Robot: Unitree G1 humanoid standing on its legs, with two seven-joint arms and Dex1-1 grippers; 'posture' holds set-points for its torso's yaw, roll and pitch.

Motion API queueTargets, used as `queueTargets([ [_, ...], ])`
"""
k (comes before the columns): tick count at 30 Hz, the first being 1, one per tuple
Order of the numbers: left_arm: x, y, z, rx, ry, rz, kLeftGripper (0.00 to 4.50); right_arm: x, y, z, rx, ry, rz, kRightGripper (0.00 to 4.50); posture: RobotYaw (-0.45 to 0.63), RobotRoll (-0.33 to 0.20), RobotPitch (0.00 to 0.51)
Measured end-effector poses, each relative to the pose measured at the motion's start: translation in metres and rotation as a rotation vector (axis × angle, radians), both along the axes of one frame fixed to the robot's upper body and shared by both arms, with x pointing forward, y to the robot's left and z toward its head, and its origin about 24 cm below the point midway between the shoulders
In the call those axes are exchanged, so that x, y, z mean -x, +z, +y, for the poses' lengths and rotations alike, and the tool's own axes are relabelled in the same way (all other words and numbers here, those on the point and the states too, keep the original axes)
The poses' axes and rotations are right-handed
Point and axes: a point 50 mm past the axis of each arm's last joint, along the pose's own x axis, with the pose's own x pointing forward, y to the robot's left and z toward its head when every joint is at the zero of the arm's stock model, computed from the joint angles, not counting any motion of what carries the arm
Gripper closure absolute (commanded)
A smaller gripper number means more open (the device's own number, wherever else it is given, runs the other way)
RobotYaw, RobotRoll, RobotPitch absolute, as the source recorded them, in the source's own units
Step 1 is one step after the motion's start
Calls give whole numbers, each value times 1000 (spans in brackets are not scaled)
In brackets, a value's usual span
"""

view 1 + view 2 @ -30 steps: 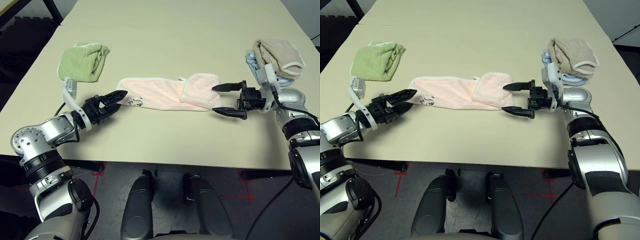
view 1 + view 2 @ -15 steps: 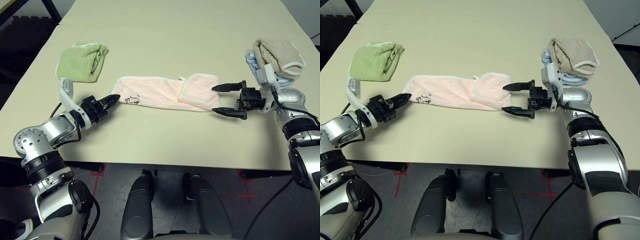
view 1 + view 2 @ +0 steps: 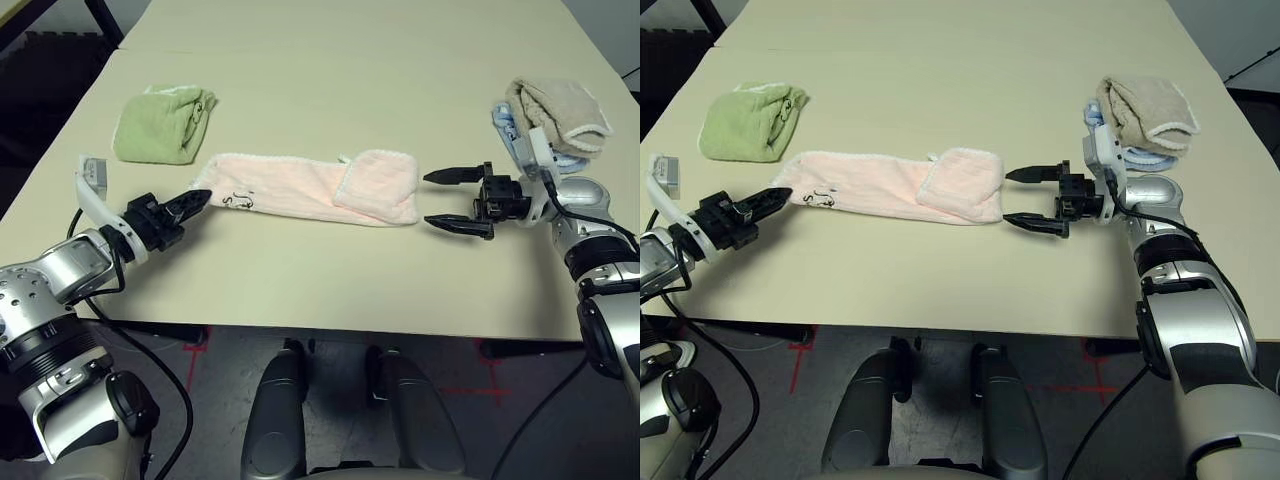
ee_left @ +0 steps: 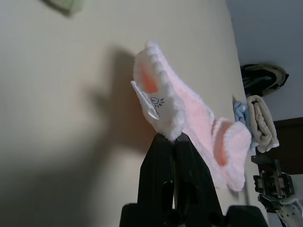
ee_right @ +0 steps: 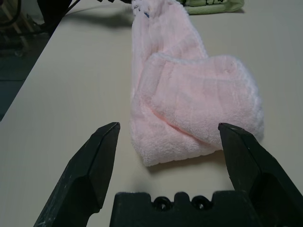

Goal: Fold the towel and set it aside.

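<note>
Two black fingers [image 5: 90, 170] of the right gripper [image 5: 176, 165] spread wide apart, rising over the beige table [image 5: 71, 94]. Between and just beyond them, clear of both tips, the pale pink towel [image 5: 189, 104], lying as a long strip running away across the table. Near end doubled over into a thicker flap with white trim along its edge. Far end bearing a small dark motif. Past that, a strip of the light green towel [image 5: 213, 5]. Dark shapes at the far edge, too unclear to name.
</note>
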Motion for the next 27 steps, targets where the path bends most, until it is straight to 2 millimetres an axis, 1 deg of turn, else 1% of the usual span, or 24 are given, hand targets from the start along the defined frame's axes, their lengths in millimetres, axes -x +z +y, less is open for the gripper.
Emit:
queueTargets([
  [5, -2, 20, -6, -21, -57, -57, 4453, 1, -2, 0, 1, 4, 2, 0, 56, 0, 187],
  [7, -4, 27, -12, -26, -100, -83, 4453, 1, -2, 1, 1, 5, 2, 0, 56, 0, 186],
  [13, -6, 57, -45, -58, -302, -187, 4453, 1, -3, 2, -1, 8, 1, 0, 52, 0, 184],
  [16, -8, 61, -58, -58, -374, -204, 4453, 1, -3, 2, -1, 8, 1, 0, 50, 0, 186],
  [21, -16, 61, -94, -37, -503, -215, 4453, 0, -1, 2, -1, 9, -3, 0, 49, 0, 187],
  [25, -21, 67, -113, -22, -551, -253, 4453, 0, -2, 2, -1, 6, 1, 0, 46, 0, 188],
  [27, -23, 67, -123, -16, -581, -260, 4453, 0, -2, 1, 4, 5, 2, 0, 46, 0, 188],
])
